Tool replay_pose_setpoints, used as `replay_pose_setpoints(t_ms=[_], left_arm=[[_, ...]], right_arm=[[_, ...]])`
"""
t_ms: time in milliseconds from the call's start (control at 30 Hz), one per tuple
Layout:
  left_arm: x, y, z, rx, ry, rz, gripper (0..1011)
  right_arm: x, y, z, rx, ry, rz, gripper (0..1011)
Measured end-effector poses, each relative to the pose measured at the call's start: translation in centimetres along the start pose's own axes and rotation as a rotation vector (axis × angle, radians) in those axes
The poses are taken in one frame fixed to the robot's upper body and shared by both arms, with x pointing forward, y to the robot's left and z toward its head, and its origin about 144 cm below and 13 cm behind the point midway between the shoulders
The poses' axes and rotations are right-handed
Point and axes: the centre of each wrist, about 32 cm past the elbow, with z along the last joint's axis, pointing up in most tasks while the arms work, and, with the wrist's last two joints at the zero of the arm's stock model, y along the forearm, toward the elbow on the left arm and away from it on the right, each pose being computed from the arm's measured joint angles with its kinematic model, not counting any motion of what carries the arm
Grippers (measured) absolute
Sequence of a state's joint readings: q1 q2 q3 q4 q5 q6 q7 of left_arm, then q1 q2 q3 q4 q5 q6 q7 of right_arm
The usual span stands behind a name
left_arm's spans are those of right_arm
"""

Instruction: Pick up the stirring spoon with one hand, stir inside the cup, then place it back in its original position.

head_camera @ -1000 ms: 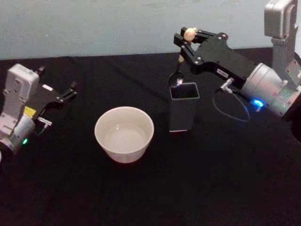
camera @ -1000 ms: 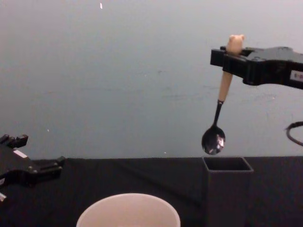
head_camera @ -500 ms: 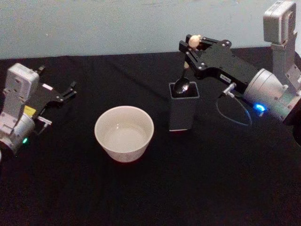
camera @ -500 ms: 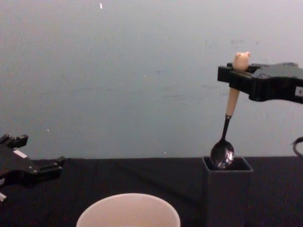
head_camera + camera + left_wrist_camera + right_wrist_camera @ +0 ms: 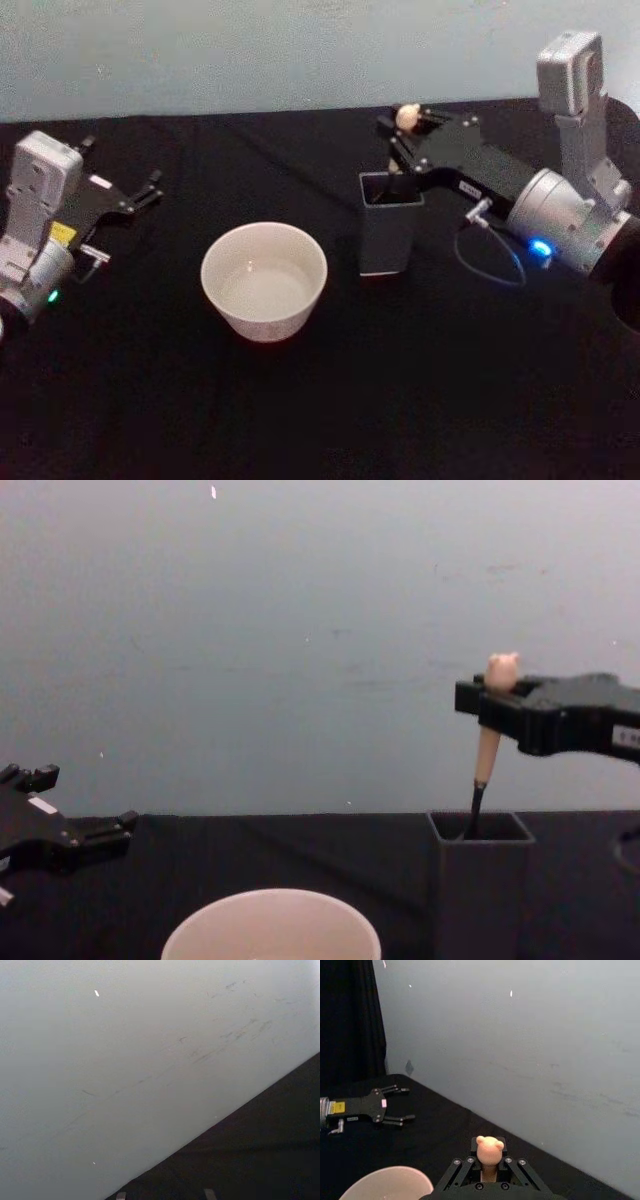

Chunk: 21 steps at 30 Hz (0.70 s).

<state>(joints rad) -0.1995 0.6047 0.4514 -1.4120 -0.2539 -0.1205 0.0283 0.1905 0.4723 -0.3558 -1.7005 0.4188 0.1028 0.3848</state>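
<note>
Sitting widest of all on the black table [image 5: 300, 420], the cup [image 5: 264, 282] was round and cream-pinkish with a plain smooth rim, well left of the holder; from the chest its lower part was cut off by the frame edge. Next came the dark grey square holder [image 5: 391, 222], upright, just right of the cup and apart from it. Over it hovered the right gripper [image 5: 407, 135], black and flat with a small white label on a silver-grey arm, its jaws pinching the stirring spoon [image 5: 487, 748] just under the bear head. And the spoon itself: slim pale peach handle, tiny bear head poking up above the fingers, thin dark neck running almost upright down into the holder's mouth. Its metal bowl was hidden inside the holder, so whether it touched the bottom could not be told. Far off to the left, the left gripper [image 5: 150, 188] sat parked above the table, jaws spread and holding nothing
</note>
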Motion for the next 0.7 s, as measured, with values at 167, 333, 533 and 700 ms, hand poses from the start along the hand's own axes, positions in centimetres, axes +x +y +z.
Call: replay_pose_setpoints(t_ms=[167,333,533,700], left_arm=[[0.0,0.0,0.0,0.000,0.000,0.000,1001],[0.0,0.0,0.0,0.000,0.000,0.000,1001],[0.0,0.0,0.0,0.000,0.000,0.000,1001],[0.0,0.0,0.0,0.000,0.000,0.000,1001]], right_arm=[[-0.2,0.0,-0.6,-0.017,0.021,-0.003,168],[-0.5,-0.1,-1.3,-0.035,0.044,-0.010,168],[-0.7,-0.2,-2.0,-0.059,0.064,-0.025,168],[-0.7,-0.2,-2.4,-0.072,0.074,-0.032,168]])
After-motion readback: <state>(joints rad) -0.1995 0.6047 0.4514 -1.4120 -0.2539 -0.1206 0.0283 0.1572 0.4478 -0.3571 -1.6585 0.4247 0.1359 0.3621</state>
